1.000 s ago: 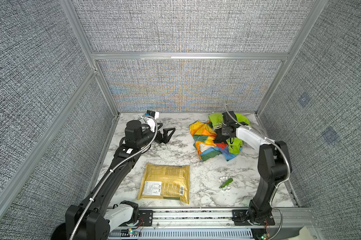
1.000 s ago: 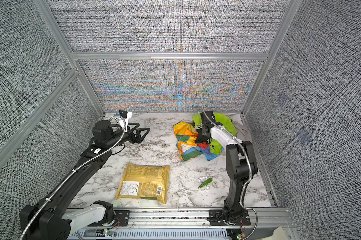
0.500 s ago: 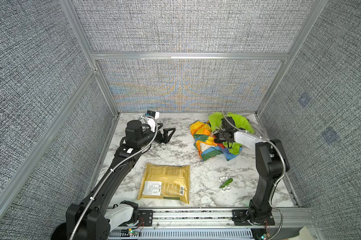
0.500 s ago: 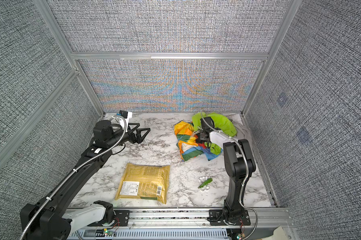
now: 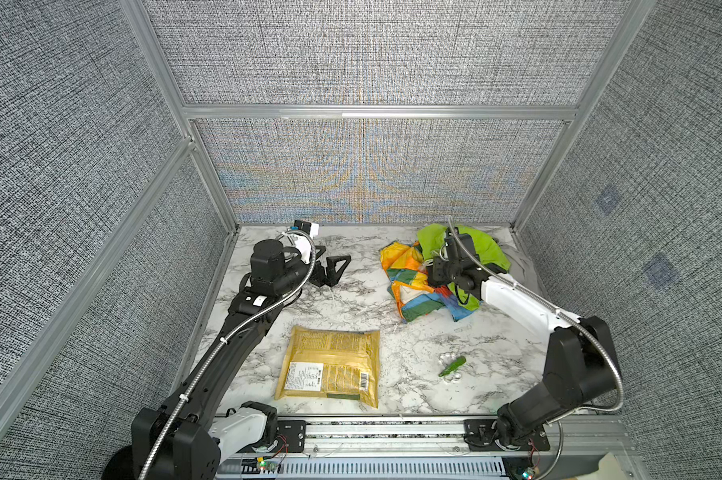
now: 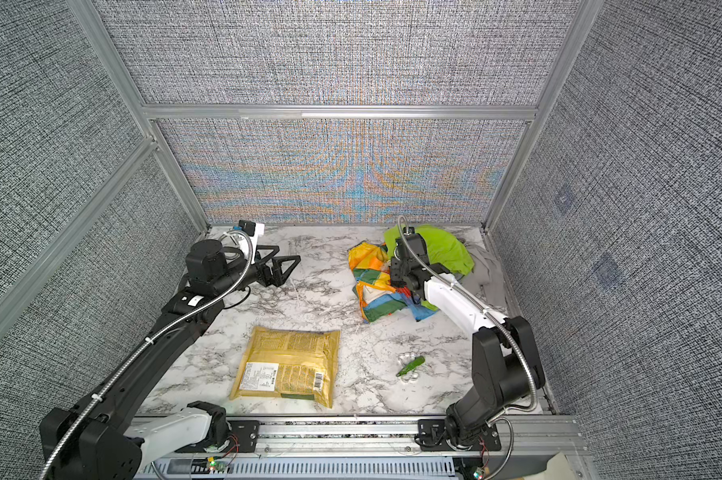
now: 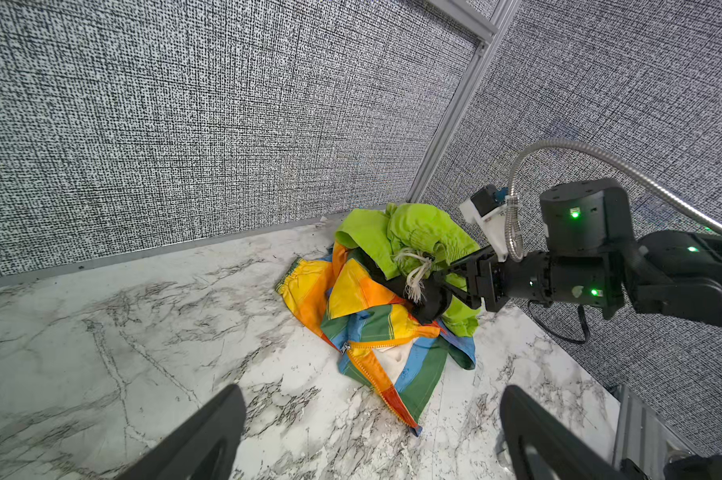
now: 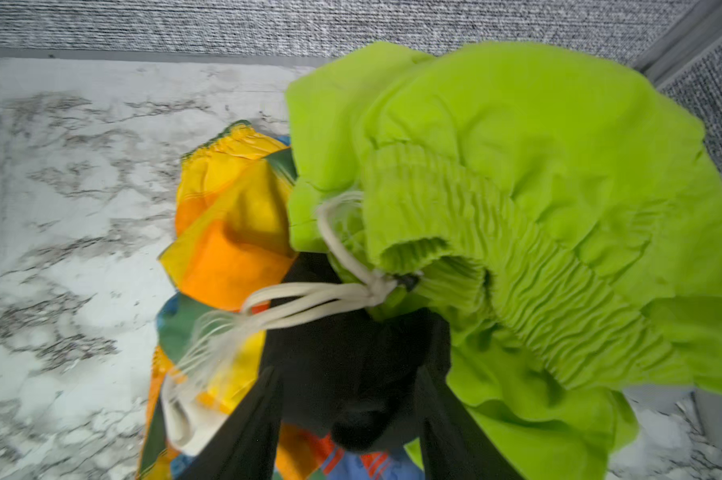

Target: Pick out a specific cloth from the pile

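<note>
Now: right end effector (image 7: 440, 284) jaws parted, black cloth (image 8: 351, 353) between them, atop the cloth (image 7: 351, 291); left end effector (image 5: 331, 262) wide, empty.

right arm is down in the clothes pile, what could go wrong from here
Wrong pick: the black cloth sits between the open jaws of the right gripper, atop the multicoloured cloth; closing here would likely take the black one.
Snag: the white drawstring of the lime green garment drapes across the black cloth close to the jaws and might catch.
Drag: the lime green garment overlaps the multicoloured cloth, so pulling that cloth may bring the garment too.
</note>
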Controlling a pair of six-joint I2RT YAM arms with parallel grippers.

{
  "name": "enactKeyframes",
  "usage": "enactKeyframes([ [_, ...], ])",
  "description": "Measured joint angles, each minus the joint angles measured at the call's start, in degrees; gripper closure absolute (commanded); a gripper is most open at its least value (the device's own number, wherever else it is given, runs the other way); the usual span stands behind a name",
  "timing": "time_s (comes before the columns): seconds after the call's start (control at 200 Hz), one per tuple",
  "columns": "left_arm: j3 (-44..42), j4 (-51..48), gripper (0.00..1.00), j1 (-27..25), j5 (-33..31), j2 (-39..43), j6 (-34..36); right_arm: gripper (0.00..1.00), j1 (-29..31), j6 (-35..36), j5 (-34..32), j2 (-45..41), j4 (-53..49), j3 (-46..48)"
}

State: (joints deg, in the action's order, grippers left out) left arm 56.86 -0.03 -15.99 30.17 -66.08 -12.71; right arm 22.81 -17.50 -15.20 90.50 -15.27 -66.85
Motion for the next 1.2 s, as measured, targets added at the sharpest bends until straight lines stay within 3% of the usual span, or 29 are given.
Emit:
enactKeyframes([
  [0.2,2.21,-2.60,0.01,0.00,3.02,-0.66,3.08,0.28,6.23,1.44,1.64,1.95,-0.70,-2.93],
  [0.53,3.91,-6.16,0.01,-0.24,3.69,-3.87,3.67,0.10,9.81,2.29,4.00,16.06,-4.31,-11.39],
  [0.866,3.91,-6.34,0.01,-0.79,3.69,-3.87,3.48,0.09,9.73,1.88,2.27,24.13,-6.78,-13.88],
  [1.026,3.82,-6.32,0.01,-0.90,3.65,-3.87,3.41,0.22,9.90,1.95,1.03,26.58,-6.91,-14.01],
  [1.196,3.63,-6.32,0.01,-0.96,3.45,-3.80,3.23,0.51,10.32,2.36,-0.55,27.43,-6.34,-13.42],
])
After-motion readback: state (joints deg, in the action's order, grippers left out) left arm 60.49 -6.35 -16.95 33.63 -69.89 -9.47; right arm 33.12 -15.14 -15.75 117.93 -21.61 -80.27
